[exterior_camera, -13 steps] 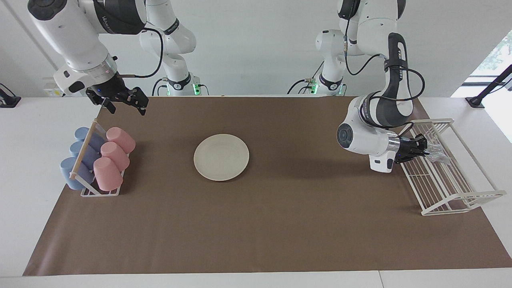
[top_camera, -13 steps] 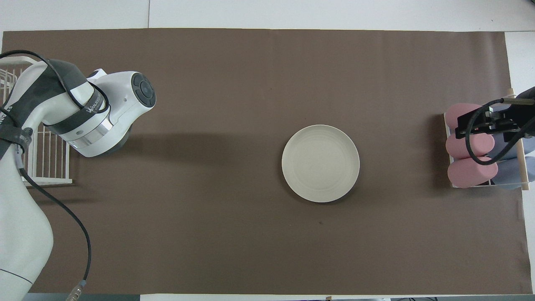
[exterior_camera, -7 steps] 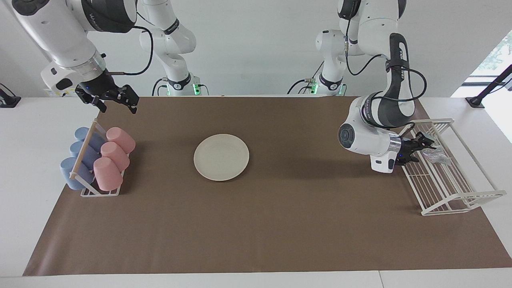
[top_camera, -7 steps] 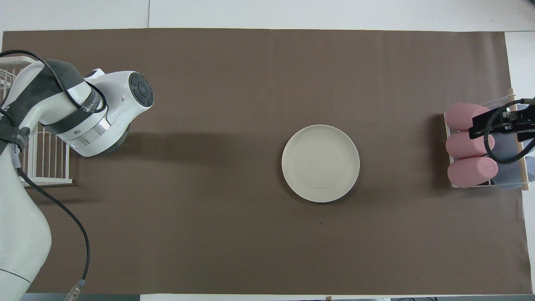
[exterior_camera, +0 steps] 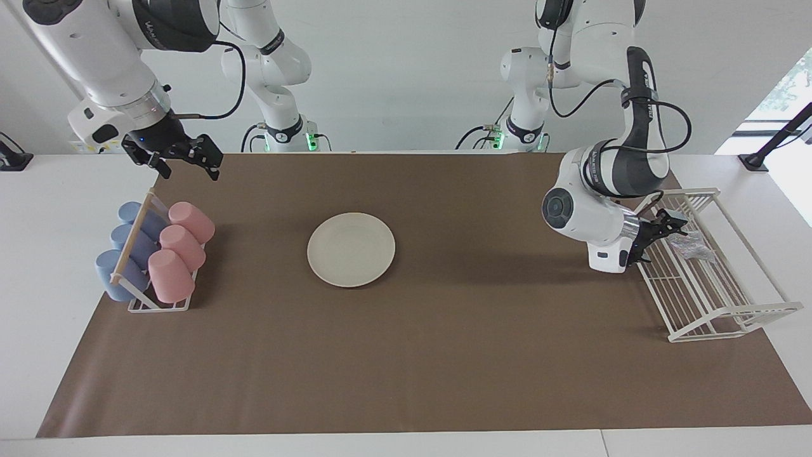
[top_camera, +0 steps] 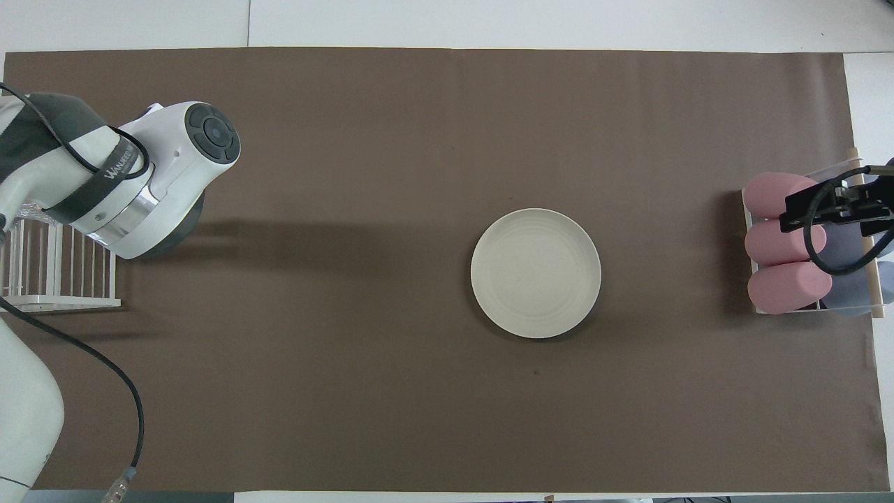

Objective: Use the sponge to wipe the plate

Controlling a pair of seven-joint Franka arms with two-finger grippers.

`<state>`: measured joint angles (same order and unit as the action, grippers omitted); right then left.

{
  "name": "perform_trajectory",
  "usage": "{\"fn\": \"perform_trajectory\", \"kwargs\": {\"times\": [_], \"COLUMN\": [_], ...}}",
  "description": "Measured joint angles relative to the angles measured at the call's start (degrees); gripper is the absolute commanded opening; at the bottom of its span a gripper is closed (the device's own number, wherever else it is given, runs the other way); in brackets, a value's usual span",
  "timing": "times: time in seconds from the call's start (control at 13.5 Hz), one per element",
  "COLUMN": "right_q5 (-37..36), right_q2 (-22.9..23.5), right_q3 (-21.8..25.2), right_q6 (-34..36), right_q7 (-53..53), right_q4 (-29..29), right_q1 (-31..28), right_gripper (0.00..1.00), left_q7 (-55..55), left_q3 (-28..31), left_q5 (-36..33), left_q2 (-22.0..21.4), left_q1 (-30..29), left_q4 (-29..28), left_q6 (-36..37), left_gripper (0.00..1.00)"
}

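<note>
In the white wire rack at the left arm's end of the table, the sponge is lying loose, well apart from the plate. The left gripper is hanging just beside the sponge, fingers spread and gripping nothing. The right gripper is waiting over the cup rack, open and empty. Judged step: sponge stowed, or pickup pending. Wiping next would require regrasping the sponge.

A brown mat covers the white table.
</note>
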<state>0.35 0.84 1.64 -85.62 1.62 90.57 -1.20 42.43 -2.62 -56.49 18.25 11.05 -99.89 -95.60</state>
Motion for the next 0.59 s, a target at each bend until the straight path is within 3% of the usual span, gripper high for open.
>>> {"fn": "perform_trajectory", "kwargs": {"times": [0.59], "right_q5": [0.0], "right_q2": [0.0], "right_q3": [0.07], "right_q6": [0.0], "right_q7": [0.0], "right_q4": [0.0], "right_q1": [0.02], "right_gripper": [1.0], "left_q7": [-8.82], "left_q3": [0.25], "left_q5": [26.09], "left_q2": [-8.08], "left_q1": [-2.06], "left_q4": [6.39], "left_q6": [-0.64], "left_gripper": [1.0]}}
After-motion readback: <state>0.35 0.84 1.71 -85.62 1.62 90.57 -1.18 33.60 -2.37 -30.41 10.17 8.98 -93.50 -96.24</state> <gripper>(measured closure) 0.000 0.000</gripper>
